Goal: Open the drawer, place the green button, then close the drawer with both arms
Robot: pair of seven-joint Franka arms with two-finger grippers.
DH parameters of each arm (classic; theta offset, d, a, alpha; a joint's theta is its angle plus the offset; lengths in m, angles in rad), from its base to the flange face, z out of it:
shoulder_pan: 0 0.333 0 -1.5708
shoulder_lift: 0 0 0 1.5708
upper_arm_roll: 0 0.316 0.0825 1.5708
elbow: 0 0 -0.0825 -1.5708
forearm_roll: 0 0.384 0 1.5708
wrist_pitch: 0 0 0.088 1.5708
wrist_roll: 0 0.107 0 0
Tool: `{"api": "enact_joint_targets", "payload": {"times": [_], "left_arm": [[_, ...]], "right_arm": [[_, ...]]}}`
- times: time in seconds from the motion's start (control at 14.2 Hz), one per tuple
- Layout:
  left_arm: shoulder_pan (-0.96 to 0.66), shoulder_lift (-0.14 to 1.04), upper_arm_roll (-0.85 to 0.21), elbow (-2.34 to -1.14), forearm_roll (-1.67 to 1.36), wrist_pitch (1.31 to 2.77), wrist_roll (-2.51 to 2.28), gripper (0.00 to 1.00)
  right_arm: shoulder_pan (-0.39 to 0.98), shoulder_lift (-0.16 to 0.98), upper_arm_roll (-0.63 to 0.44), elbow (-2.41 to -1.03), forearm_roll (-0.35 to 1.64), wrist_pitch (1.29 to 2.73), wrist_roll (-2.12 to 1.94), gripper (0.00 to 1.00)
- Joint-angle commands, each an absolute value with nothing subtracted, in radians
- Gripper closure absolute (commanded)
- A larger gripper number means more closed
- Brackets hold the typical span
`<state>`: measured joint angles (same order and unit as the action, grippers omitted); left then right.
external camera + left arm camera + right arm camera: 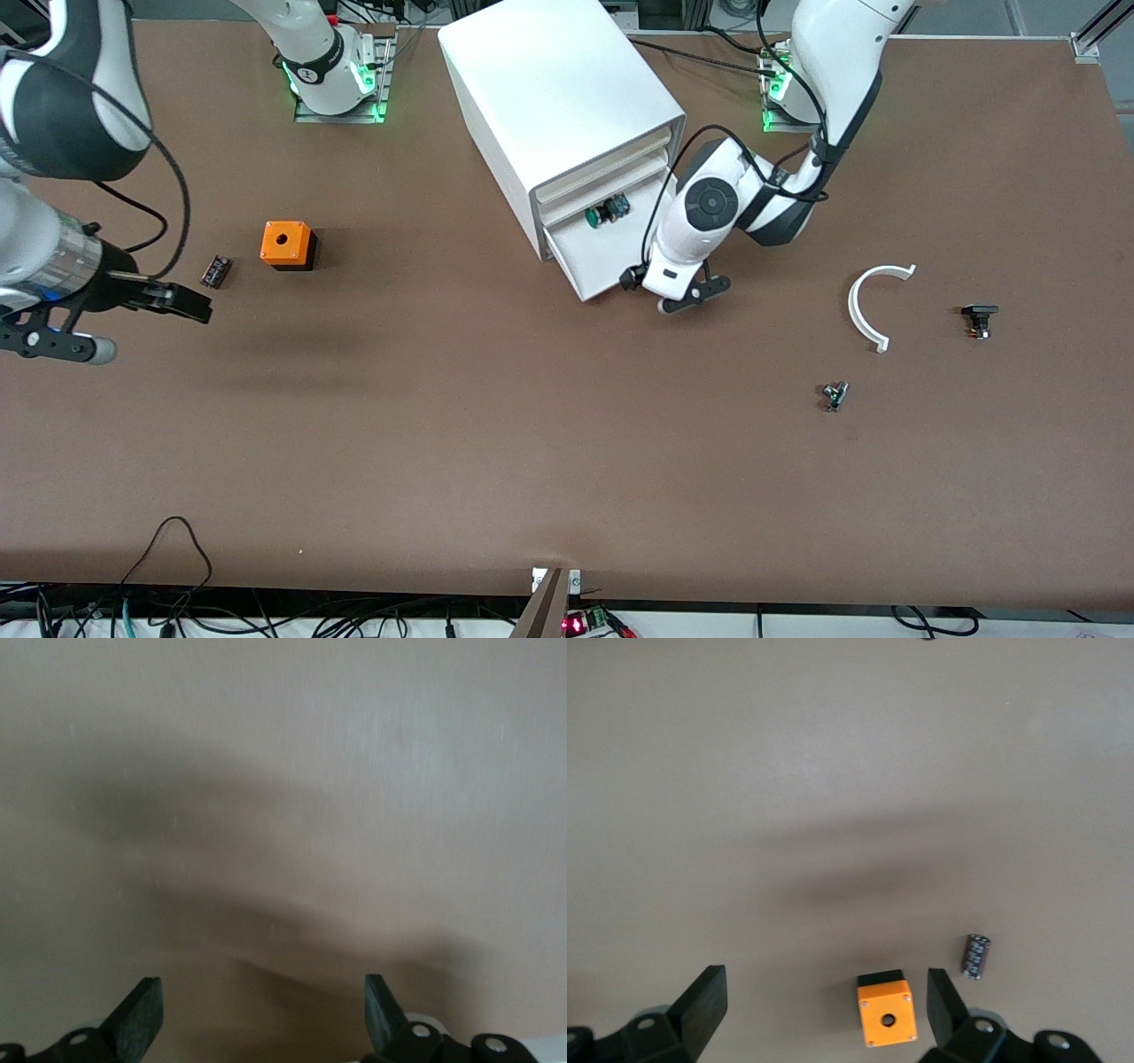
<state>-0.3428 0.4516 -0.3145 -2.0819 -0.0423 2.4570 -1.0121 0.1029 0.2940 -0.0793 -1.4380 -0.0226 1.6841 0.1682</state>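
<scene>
Nearest the front camera, toward the left arm's end of the table, a tiny dark part [834, 395] lies alone on the brown table [496, 461]. A little farther from the camera than it, a white curved strip [873, 302] rests flat, and beside that, closer to the table's end, sits a small black-capped part [979, 319].

Over at the right arm's end, the right gripper [182, 305] hangs above the table, its fingers [700, 1005] spread wide with nothing between them. Its wrist view looks down on an orange box [885, 1006] with a hole in its top, and a small dark cylinder [975, 954] lying just beside it; in the front view the cylinder [215, 270] sits between the gripper and the box [288, 245].

Now the middle. The left gripper [678, 297] is right at the front of the drawer [607, 252], the lowest of three in the white cabinet [554, 97], at the corner toward the left arm's end. Its fingers [142, 1014] stand wide apart in the wrist view, gripping nothing, facing a blurred pale surface. The drawer is pulled out, and the button [605, 212] lies inside it, green cap showing, close under the edge of the drawer above.

Farthest of all, both arm bases stand at the table's edge.
</scene>
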Motion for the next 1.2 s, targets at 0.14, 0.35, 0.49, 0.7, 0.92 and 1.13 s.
{"api": "enact_joint_targets", "payload": {"times": [0.14, 0.35, 0.49, 0.7, 0.92, 1.13], "left_arm": [[-0.345, 0.382, -0.385, -2.164, -0.051, 2.418, -1.014, 0.00], [-0.345, 0.380, -0.432, -2.169, -0.051, 2.410, -1.014, 0.00], [-0.345, 0.379, -0.437, -2.169, -0.051, 2.410, -1.014, 0.00], [-0.345, 0.379, -0.472, -2.169, -0.051, 2.347, -1.011, 0.00], [-0.325, 0.370, -0.466, -2.154, -0.051, 2.353, -1.011, 0.00], [-0.214, 0.290, -0.448, -2.103, -0.037, 2.364, -1.009, 0.00]], "right_arm": [[0.069, 0.265, -0.064, -1.476, -0.028, 1.709, 0.048, 0.00], [0.066, 0.258, -0.064, -1.477, -0.029, 1.698, -0.026, 0.00], [0.066, 0.249, -0.064, -1.489, -0.028, 1.690, -0.037, 0.00], [0.067, 0.168, -0.063, -1.599, -0.025, 1.710, -0.026, 0.00], [0.067, 0.051, -0.063, -1.739, -0.025, 1.811, -0.026, 0.00], [0.064, 0.052, -0.067, -1.738, -0.026, 1.799, -0.029, 0.00]]}}
